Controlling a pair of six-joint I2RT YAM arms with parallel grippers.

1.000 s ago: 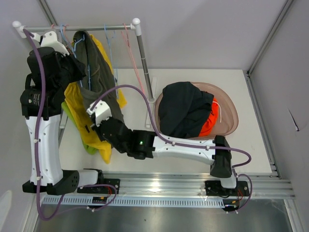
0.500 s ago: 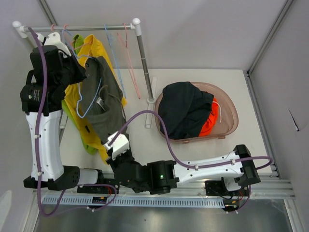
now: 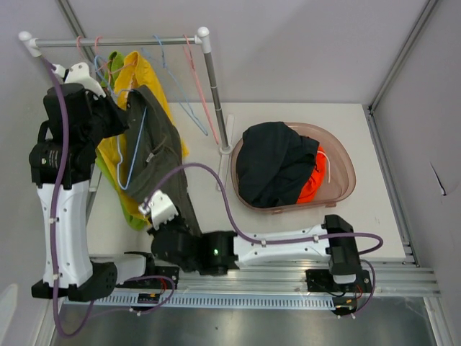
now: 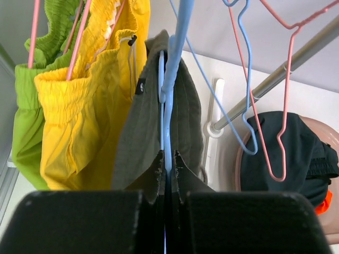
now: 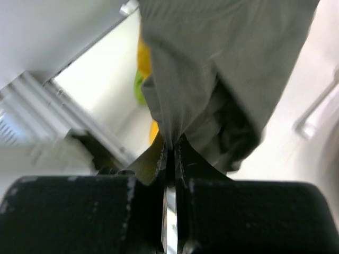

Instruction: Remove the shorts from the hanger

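The dark olive-grey shorts hang on a blue hanger and stretch toward the near edge. My left gripper is shut on the blue hanger just above the shorts. My right gripper is shut on the shorts' lower hem. The yellow shorts and lime green shorts hang on pink hangers to the left. The black shorts and orange shorts lie in the brown basin.
A metal rail on a slanted post holds empty blue and pink hangers. Grey walls close in at the left, back and right. The aluminium base rail runs along the near edge.
My right gripper has dragged the olive-grey shorts' hem down toward the near edge, stretching the shorts out. My left gripper with the blue hanger has shifted slightly.
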